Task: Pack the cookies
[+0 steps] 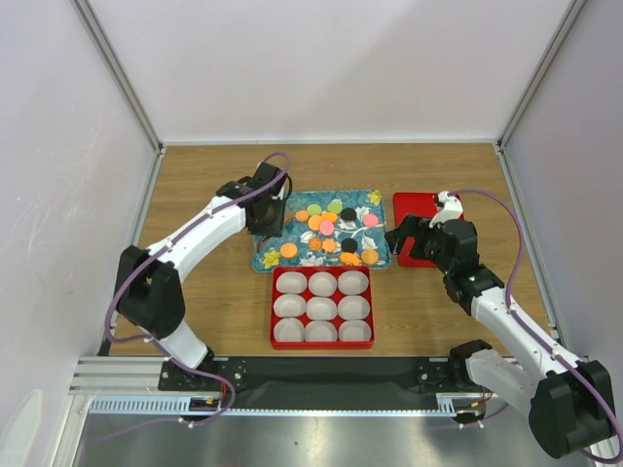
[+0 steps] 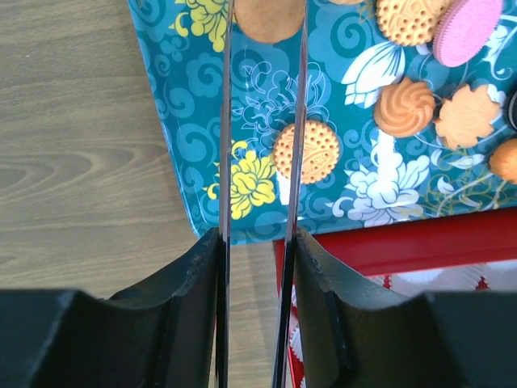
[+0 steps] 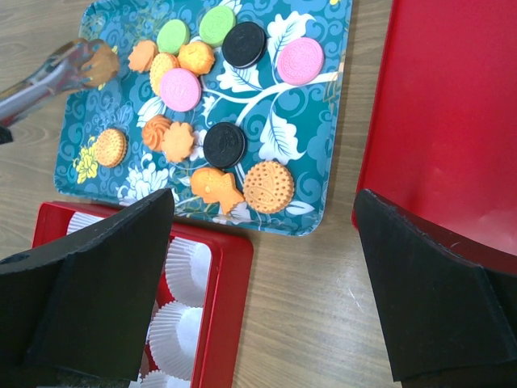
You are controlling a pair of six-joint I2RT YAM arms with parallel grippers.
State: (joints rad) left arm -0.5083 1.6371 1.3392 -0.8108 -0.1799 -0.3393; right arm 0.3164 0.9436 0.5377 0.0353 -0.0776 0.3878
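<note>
Setting: a robotics laboratory test cell. Indicators: white enclosure panels [image 1: 331, 68] on three sides, aluminium frame posts [image 1: 118, 73], a wood-grain tabletop [image 1: 214, 170], and two cabled robot arms [image 1: 200, 233] mounted on an aluminium base rail [image 1: 117, 375] at the near edge.

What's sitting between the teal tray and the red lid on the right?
Nothing: only bare wooden table lies between the tray and the lid, clearest in the right wrist view.
</note>
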